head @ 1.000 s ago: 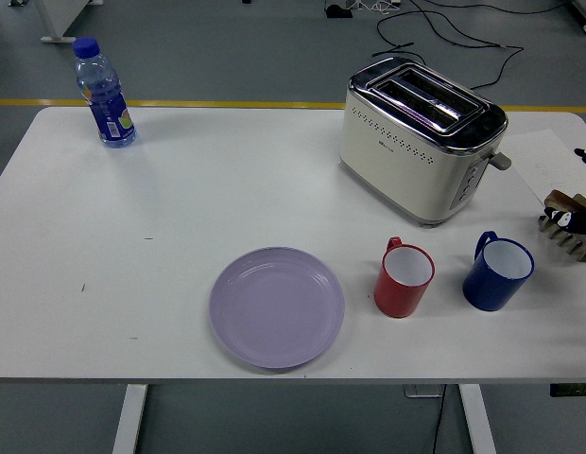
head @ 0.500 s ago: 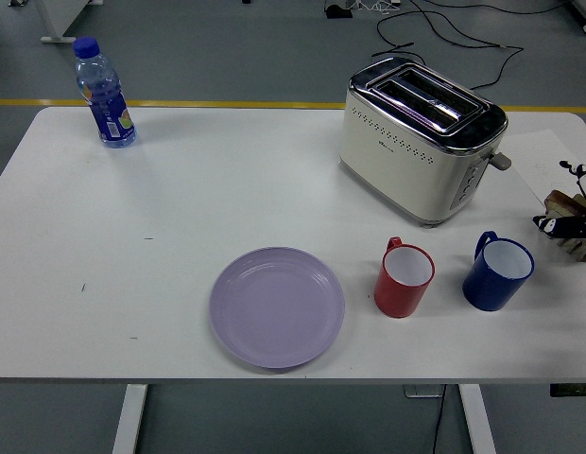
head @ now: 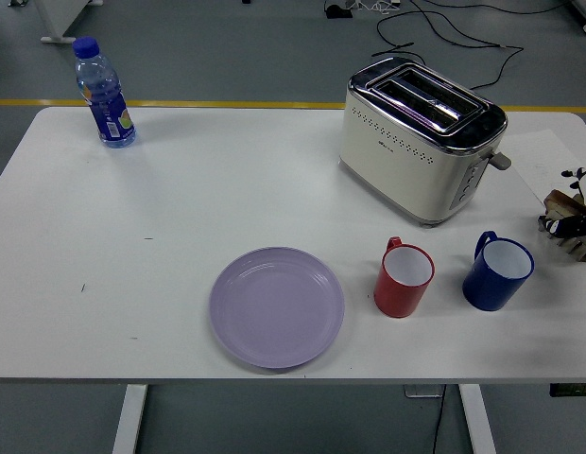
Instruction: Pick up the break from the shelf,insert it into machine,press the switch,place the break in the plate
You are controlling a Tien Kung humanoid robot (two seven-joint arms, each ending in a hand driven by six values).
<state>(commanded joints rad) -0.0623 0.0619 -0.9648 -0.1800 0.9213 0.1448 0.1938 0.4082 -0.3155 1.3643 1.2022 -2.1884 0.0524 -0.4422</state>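
The cream and chrome toaster (head: 421, 142) stands at the back right with both slots empty and its lever (head: 501, 161) on the right end. A lilac plate (head: 277, 305) lies empty near the front edge. At the far right edge a brown bread slice (head: 561, 201) sits in a wooden rack (head: 573, 240), mostly cut off by the frame. Only a small black and white part of my right hand (head: 583, 180) shows, right at the bread and rack. Whether it grips the bread is hidden. My left arm is out of sight.
A red mug (head: 404, 278) and a blue mug (head: 497, 271) stand in front of the toaster, between the plate and the rack. A blue-capped water bottle (head: 103, 93) stands at the back left. A white sheet (head: 548, 161) lies right of the toaster.
The visible part of my right hand has shifted downward at the rack. Nothing else on the table has moved.
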